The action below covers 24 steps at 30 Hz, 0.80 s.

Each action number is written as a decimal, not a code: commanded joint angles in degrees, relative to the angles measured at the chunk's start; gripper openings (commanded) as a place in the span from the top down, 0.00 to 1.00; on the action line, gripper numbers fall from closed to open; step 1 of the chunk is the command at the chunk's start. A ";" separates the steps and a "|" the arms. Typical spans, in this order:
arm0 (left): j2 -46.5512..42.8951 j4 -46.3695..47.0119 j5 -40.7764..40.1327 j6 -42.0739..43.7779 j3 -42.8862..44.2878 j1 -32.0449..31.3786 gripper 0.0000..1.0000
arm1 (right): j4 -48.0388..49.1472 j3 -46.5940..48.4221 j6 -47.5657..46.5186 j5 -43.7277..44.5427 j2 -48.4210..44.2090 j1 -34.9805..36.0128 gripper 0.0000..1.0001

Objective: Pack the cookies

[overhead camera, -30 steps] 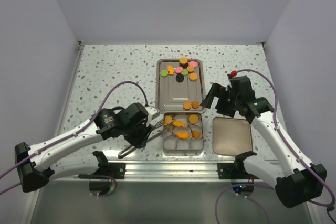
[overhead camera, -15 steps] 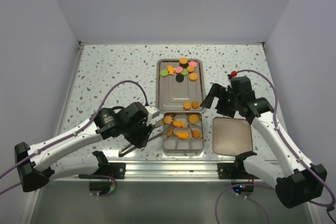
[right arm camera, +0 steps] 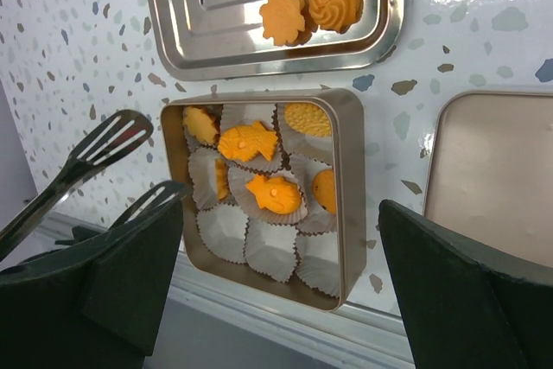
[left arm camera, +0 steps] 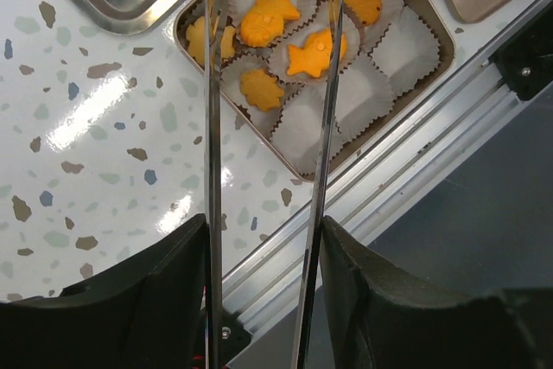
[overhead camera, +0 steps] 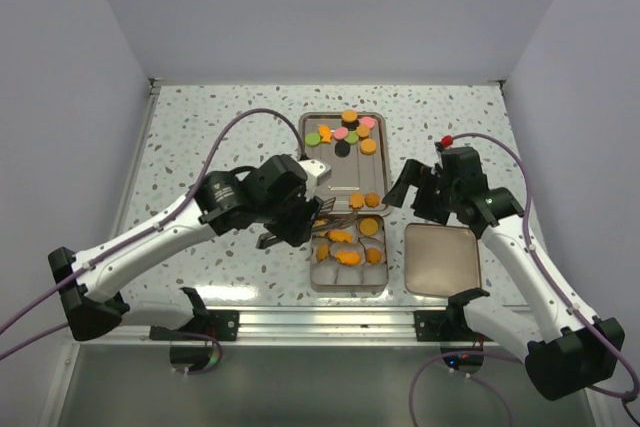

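**Q:** What has changed in the last second?

**A:** My left gripper [left arm camera: 263, 239] has swung away from the table's near edge and toward the middle; a moment ago it hung off the near-left side of the tin [right arm camera: 349, 196] with the tongs [left arm camera: 212, 110] reaching into it; now the tips sit over the tin's far-left corner.

**Q:** And what are you holding?

**A:** Only the tongs; my fingers are pressed in on their two arms; the blades stand apart with nothing between them, so no cookie is being carried.

**Q:** Where are the cookies [overhead camera: 345, 132]?

**A:** Most lie in a loose cluster at the far end of the tray [overhead camera: 335, 172], mid-table; two more sit in the tray's near-right corner; about six orange ones rest in paper cups [left arm camera: 406, 45] inside the tin, which sits by the near edge; the cups in its nearest row look empty.

**Q:** So what does the move mean?

**A:** I judge one drop finished and the next fetch beginning; the tray's near-right pair is the closest pick; the tin is perhaps two-thirds filled.

**Q:** And your other arm?

**A:** My right gripper [overhead camera: 408, 190] has barely shifted; it hovers toward the right edge, beside the tray's near-right corner; its fingers are spread wide and empty; the lid [overhead camera: 442, 259] lies right of the tin, not yet fitted.
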 commanded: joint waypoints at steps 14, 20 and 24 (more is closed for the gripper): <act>23.87 9.89 -8.45 3.89 14.96 8.39 0.43 | -6.51 8.59 -4.75 2.91 -1.99 0.56 0.01; 32.76 10.94 -9.68 3.80 19.89 9.71 0.43 | -8.27 12.28 -8.44 7.66 -1.29 2.76 0.01; 36.55 10.77 -10.65 3.28 22.27 10.06 0.43 | -8.71 13.43 -9.94 10.56 -0.94 4.08 0.01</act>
